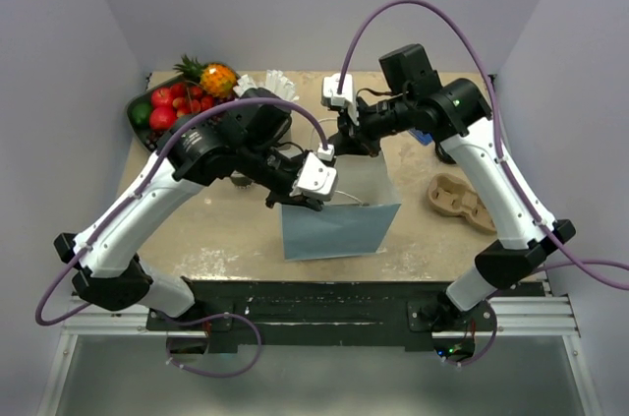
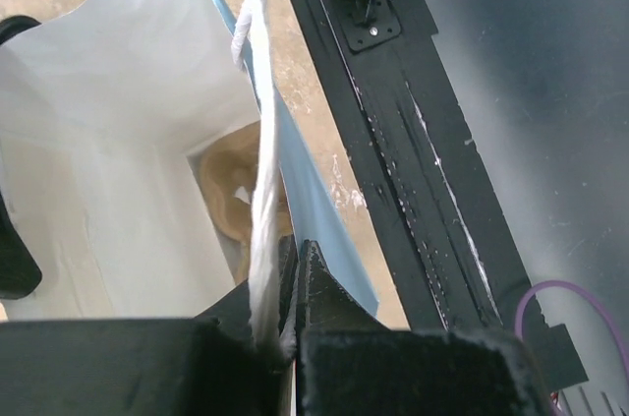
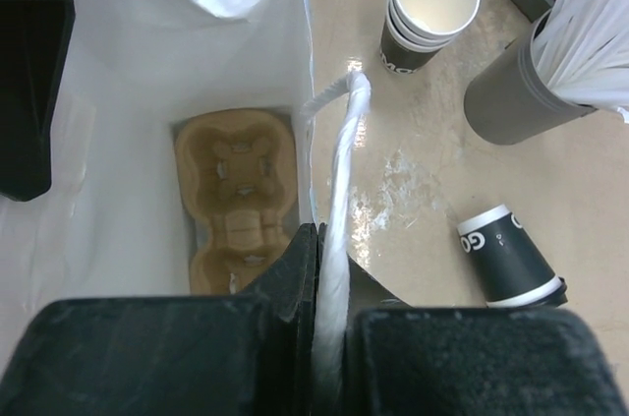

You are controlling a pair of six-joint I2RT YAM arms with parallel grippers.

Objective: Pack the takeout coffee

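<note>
Left end effector [image 2: 295, 268] and right end effector [image 3: 329, 239] each clamp a rope handle [image 3: 344, 141] of the paper bag [image 3: 197, 32]; the takeout coffee [image 3: 511, 257] lies tipped on the worktop [image 3: 393, 160] outside. Overpulling could tear a handle.

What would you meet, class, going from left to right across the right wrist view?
cardboard cup carrier inside the bag → white rope handle → stack of lidless cups → grey cup of white sticks. The fallen cup overlaps the grey one, so it is left out.
</note>
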